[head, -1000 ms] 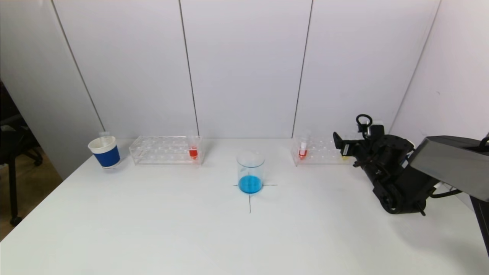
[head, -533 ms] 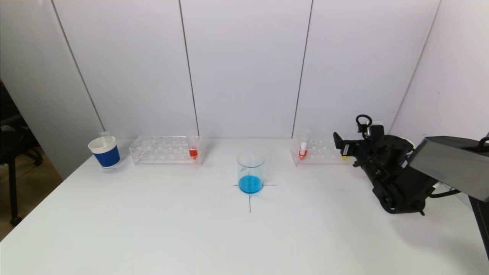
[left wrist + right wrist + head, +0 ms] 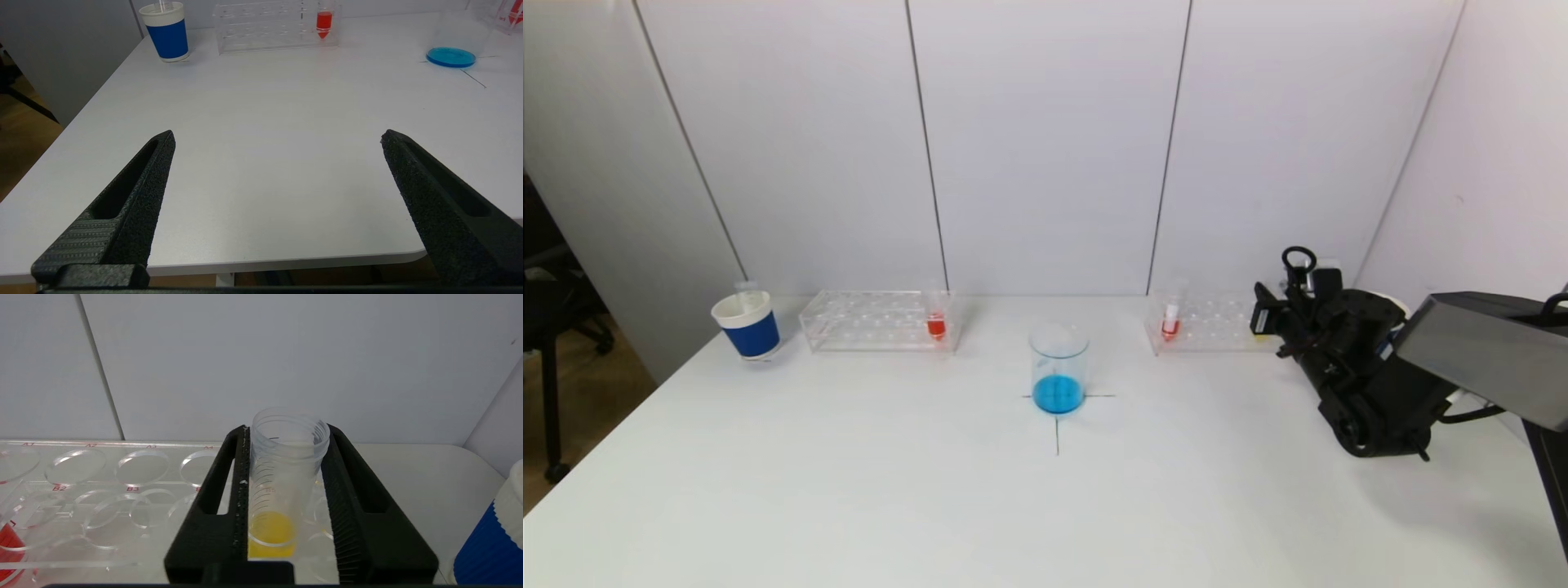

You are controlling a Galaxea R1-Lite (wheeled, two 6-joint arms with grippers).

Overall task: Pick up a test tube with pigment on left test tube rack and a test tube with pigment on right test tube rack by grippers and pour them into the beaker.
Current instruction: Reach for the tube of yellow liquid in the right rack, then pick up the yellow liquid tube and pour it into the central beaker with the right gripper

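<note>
The yellow tube [image 3: 282, 486] stands in the right rack [image 3: 122, 486], pinched between the right gripper's [image 3: 286, 506] fingers [image 3: 229, 506]. A red tube [image 3: 1170, 320] sits further along that rack. The beaker [image 3: 1058, 367] is well apart on the tabletop [image 3: 931, 490]. The left gripper [image 3: 278, 171] hangs at the near edge, fingers spread.

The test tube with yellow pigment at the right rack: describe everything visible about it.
The test tube with yellow pigment is clear plastic, with a threaded open rim, no cap, graduation lines down its side and a little yellow liquid at the bottom. It stands upright in the right rack, at the end farthest from the red tube. The right tool is shut on it, one finger against each side.
</note>
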